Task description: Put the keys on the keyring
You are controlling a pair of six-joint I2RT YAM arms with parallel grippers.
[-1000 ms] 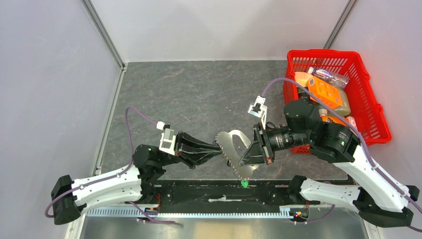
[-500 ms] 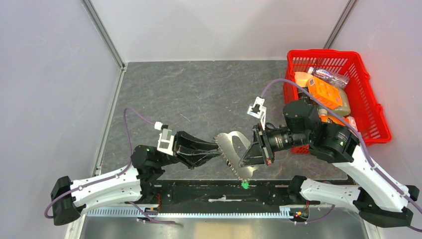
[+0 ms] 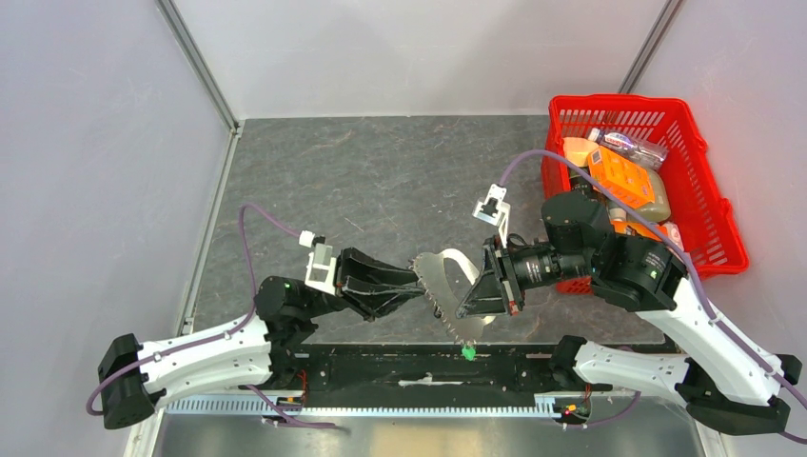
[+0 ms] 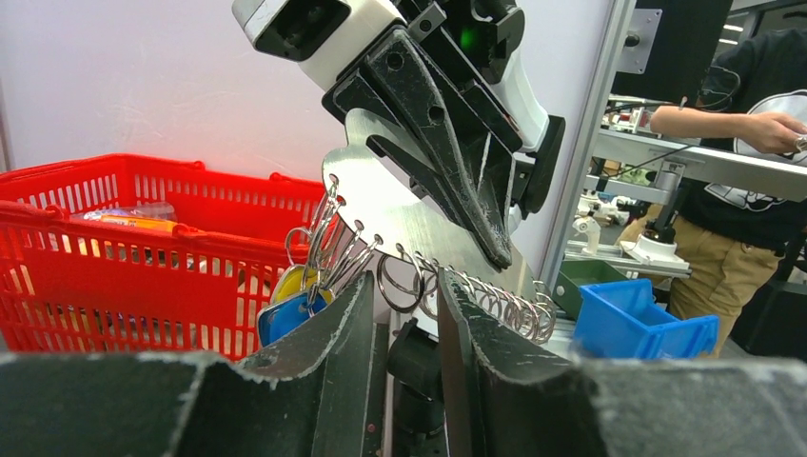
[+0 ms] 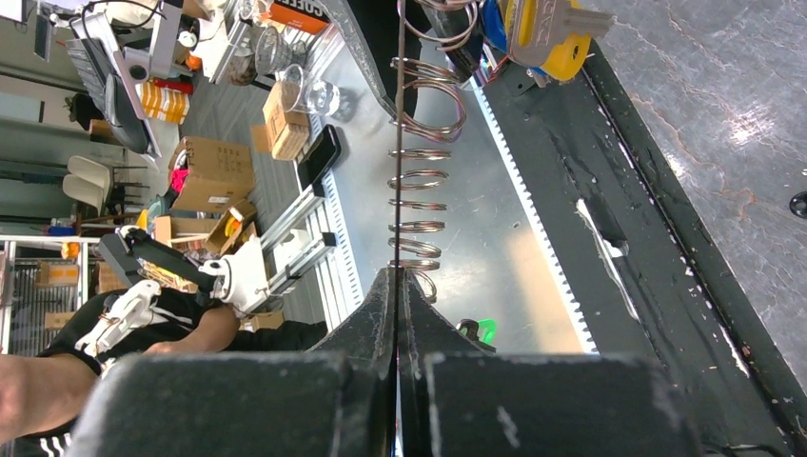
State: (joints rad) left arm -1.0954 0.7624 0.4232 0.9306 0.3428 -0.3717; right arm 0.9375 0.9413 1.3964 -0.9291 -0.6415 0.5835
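While level, left pincer [image 3: 418,286] at right pincer's [image 3: 464,309] keyring [image 3: 439,270]

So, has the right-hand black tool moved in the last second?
No. The black right tool holds the same spot beside the red plastic basket, clamped on the silver metal keyring.

Red lattice-walled basket [image 3: 704,190] with orange packets [image 3: 623,181] on a dark grey, pale-veined tabletop [image 3: 381,181]. Keyring [image 3: 440,276] bare silver — its tag [image 3: 467,351] bright green. Keys [image 4: 284,319] capped blue and yellow. Arms [image 3: 205,352] white with black joints.
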